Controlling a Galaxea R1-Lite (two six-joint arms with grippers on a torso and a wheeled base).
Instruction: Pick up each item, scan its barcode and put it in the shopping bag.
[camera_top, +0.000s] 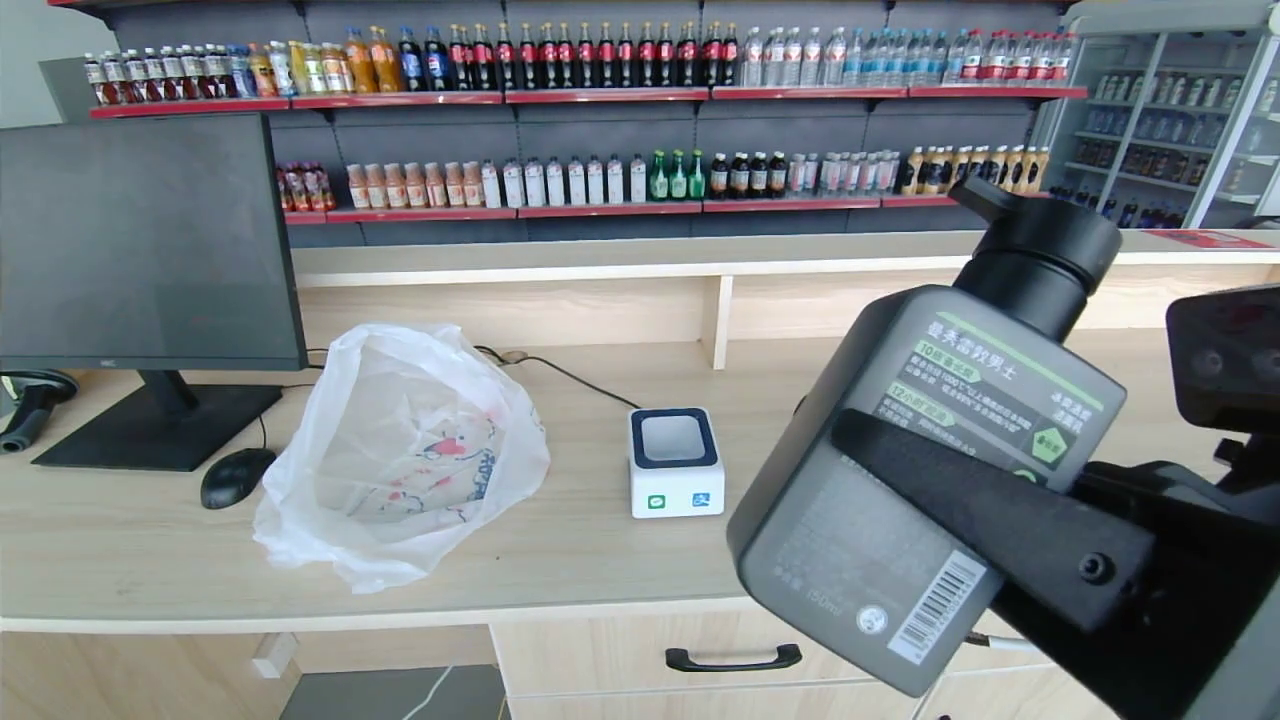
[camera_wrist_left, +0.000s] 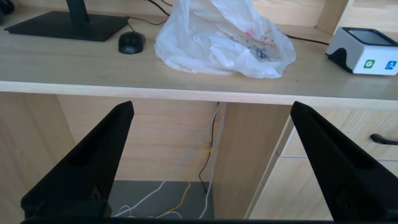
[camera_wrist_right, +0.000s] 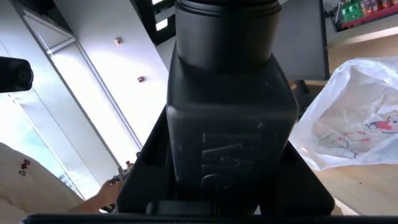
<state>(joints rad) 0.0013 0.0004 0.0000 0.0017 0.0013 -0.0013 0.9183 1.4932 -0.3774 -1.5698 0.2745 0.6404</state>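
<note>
Right tool (camera_wrist_right: 227, 168) grips the tilted grey bottle (camera_top: 960, 370); left tool (camera_wrist_left: 211, 111) gapes wide, low before the counter (camera_wrist_left: 186, 81)

The head camera looks from high up, forward and down over the worktop (camera_top: 600, 540) to the shelves (camera_top: 600, 97). The left wrist camera sits low, before the worktop's edge, looking between its fingers (camera_wrist_left: 87, 168). The right wrist camera is very close to the bottle (camera_wrist_right: 230, 143). All three see the bag (camera_top: 400, 450).
</note>
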